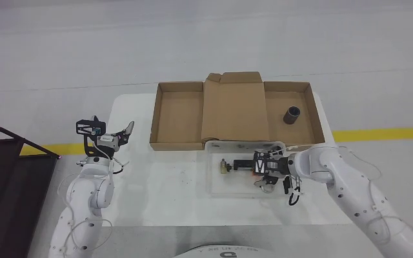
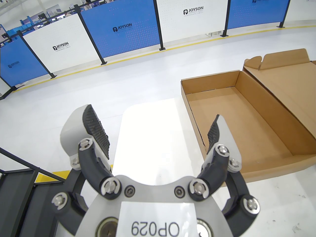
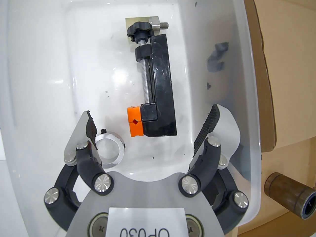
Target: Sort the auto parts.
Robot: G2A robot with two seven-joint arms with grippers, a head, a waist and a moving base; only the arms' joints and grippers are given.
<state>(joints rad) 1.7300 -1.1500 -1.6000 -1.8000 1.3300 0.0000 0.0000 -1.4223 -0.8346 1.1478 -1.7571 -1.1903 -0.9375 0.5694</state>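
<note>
Left arm (image 1: pixel 90 200): at the robot's left side, upper part running forward, wrist tipped up and away from the robot.
Left gripper (image 1: pixel 113 127): held high and pointing outward, its two fingers spread wide apart; the ribbed black pads (image 2: pixel 95 129) face each other across the gap in the left wrist view.
Right arm (image 1: pixel 348 180): bent at the elbow, forearm reaching inward towards the robot's middle.
Right gripper (image 1: pixel 261 166): low and pointing to the robot's left, fingers wide apart, ribbed pads (image 3: pixel 207 124) turned inward.
</note>
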